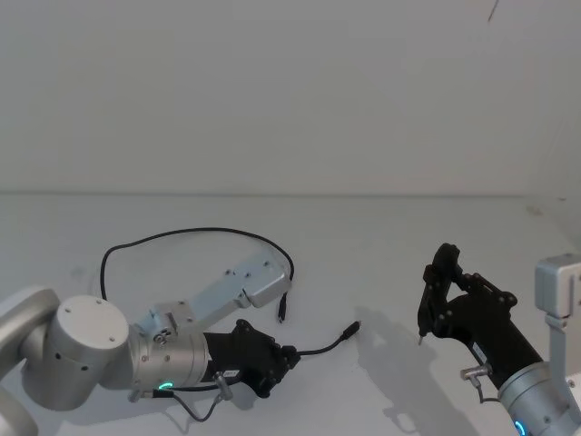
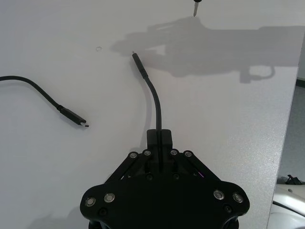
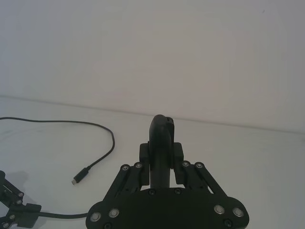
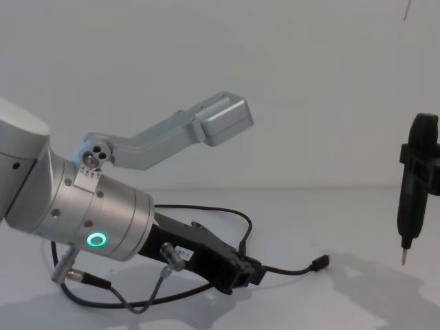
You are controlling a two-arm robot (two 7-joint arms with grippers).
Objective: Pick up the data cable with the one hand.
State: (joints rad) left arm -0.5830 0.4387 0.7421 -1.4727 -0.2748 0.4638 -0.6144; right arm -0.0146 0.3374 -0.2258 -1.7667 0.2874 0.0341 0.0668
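A plain white counter (image 1: 408,236) runs back to a bare white wall (image 1: 272,91), and the arms cast soft grey shadows on the counter's surface.

The long, thin black data cable (image 1: 200,231) lies in a wide loop on the left half of the counter, curving out toward the far side and back. One small black-and-metal plug (image 1: 282,311) rests on the counter near the middle. The cable's other end passes through the left end effector (image 1: 289,356), a black plastic two-jaw piece on a thick silver cylinder with a green ring light. It sits low at the near left, and its jaws are pressed together on the cable a short way behind the second plug (image 1: 354,328). That plug sticks out to the right past the fingertips.

The right end effector (image 1: 449,300), also black, stands at the near right, well apart from the cable. It is clamped on a black pen-like pointed tool (image 4: 411,199) whose tip points down at the counter.
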